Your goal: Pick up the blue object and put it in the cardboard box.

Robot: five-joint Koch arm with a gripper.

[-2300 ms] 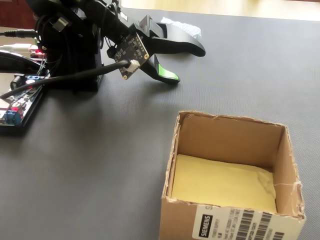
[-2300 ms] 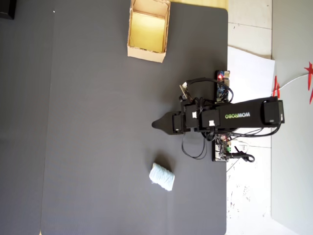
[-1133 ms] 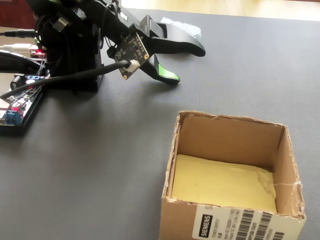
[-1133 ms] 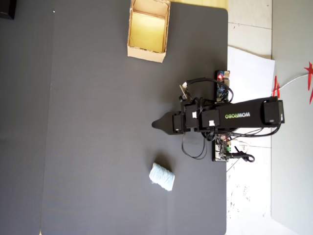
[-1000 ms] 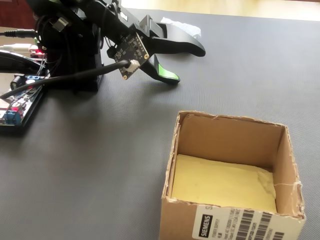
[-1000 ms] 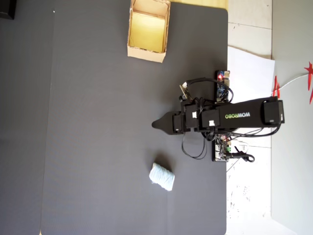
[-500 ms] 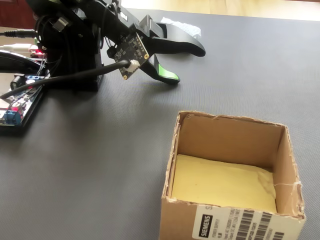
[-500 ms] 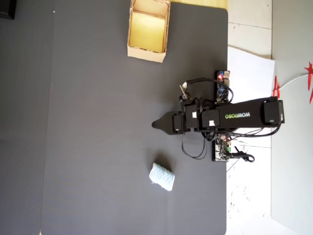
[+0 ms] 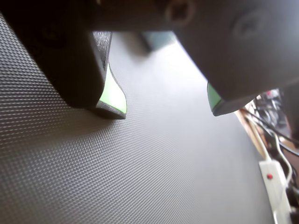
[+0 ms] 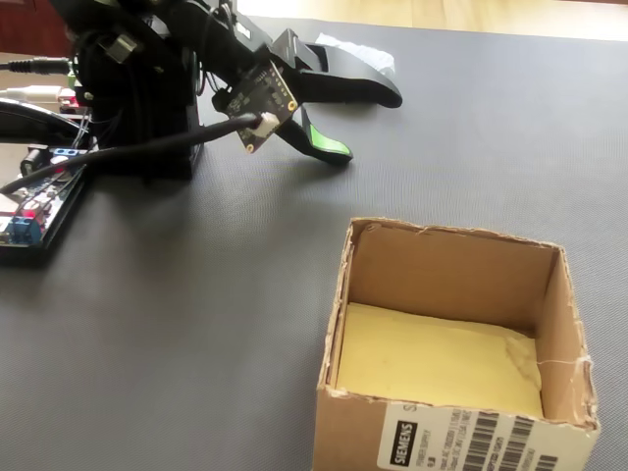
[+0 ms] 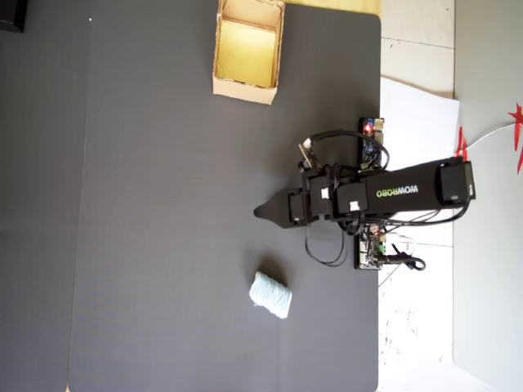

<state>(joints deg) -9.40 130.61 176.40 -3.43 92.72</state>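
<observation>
Gripper point(image 10: 368, 123) hangs low over the dark mat point(image 11: 163, 245), jaws parted with a clear gap and nothing between them; the wrist view shows the two green-lined fingertips point(image 9: 114, 95) apart, the one on the left of that view close above the mat weave. In the overhead view the gripper point(image 11: 260, 212) sits near picture centre, its tip pointing toward 9 o'clock. The blue object point(image 11: 270, 295) lies on the mat at about 6 o'clock from the gripper tip, well apart from it, untouched. In the fixed view only a sliver of the blue object point(image 10: 358, 51) shows behind the upper jaw. The cardboard box point(image 11: 245, 86) stands open at about 12 o'clock from the gripper, near the mat's top edge, yellowish floor bare. In the fixed view the cardboard box point(image 10: 442, 432) fills the lower right, barcode label on its near wall. Circuit boards point(image 11: 372, 151) and cables sit at the arm base, at the mat's 3 o'clock edge.
</observation>
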